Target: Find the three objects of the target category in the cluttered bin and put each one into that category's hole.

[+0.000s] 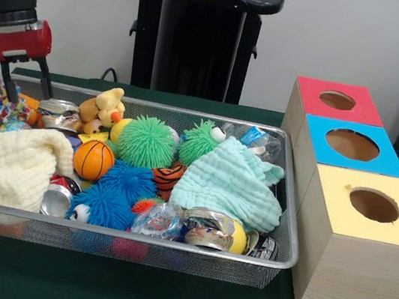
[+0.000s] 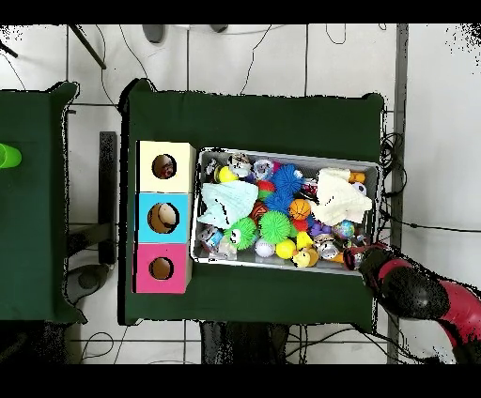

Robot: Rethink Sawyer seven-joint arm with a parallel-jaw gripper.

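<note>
Red and black, the arm's gripper (image 1: 24, 85) is hanging over the 9 o'clock end of the wire bin (image 1: 284, 263) in the front view, fingers spread and holding nothing, so I'm guessing it's still hunting and the next move is picking one toy to drop onto. The category isn't clear from here, so I can't pin down the targets among the spiky green ball (image 1: 147, 142), mini basketball (image 1: 94, 160) and crushed cans (image 1: 57, 201). Two cloths (image 1: 230, 183) are smothering lots of it, and the holed boxes (image 1: 364, 244) are sitting out at 3 o'clock.
</note>
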